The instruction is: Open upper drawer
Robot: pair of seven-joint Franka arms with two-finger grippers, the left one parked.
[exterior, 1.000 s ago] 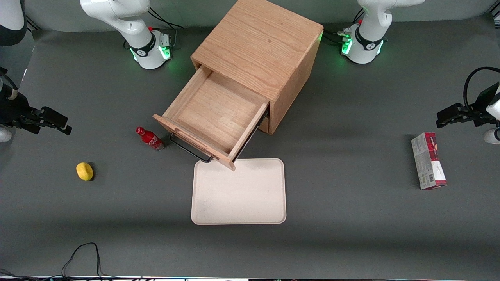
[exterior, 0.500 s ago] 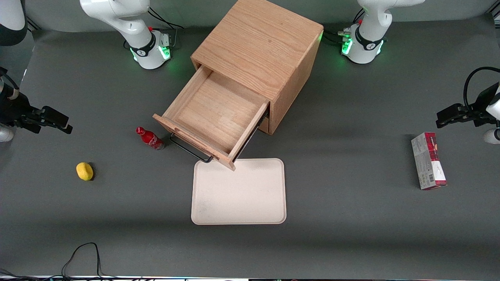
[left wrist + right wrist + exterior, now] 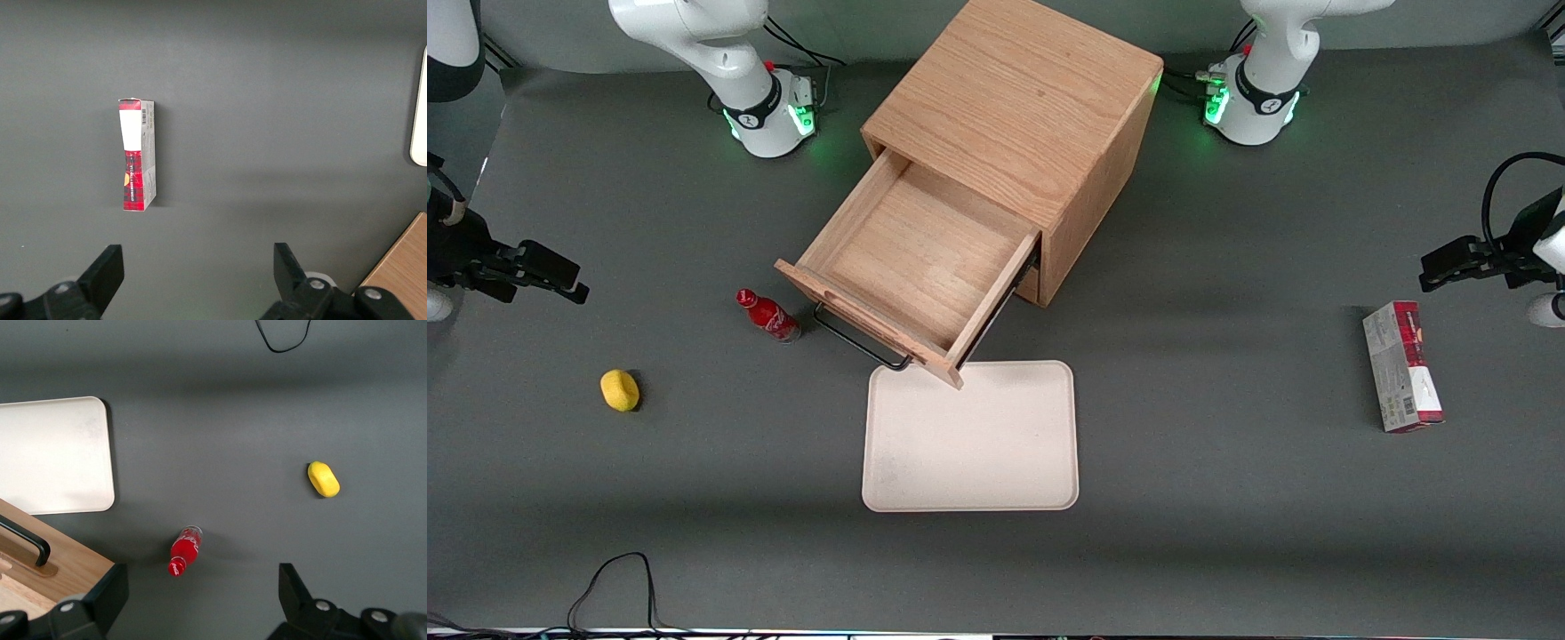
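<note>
The oak cube cabinet [image 3: 1014, 98] stands in the middle of the table. Its upper drawer [image 3: 911, 258] is pulled far out and looks empty inside. Its black bar handle [image 3: 863, 342] faces the front camera and overhangs the tray's edge. The drawer front [image 3: 63, 567] and handle [image 3: 27, 543] also show in the right wrist view. The lower drawer is hidden under it. My right gripper [image 3: 574, 280] hovers at the working arm's end of the table, well away from the drawer. It is open and empty [image 3: 200, 597], above bare table near the bottle.
A red bottle [image 3: 769, 318] stands beside the drawer front, also seen from the wrist [image 3: 185, 551]. A yellow fruit [image 3: 620, 390] lies nearer the front camera. A cream tray [image 3: 971, 436] sits in front of the drawer. A red-and-white box [image 3: 1402, 366] lies toward the parked arm's end.
My right gripper has drifted very slightly away from the cabinet. The drawer and the objects have not moved.
</note>
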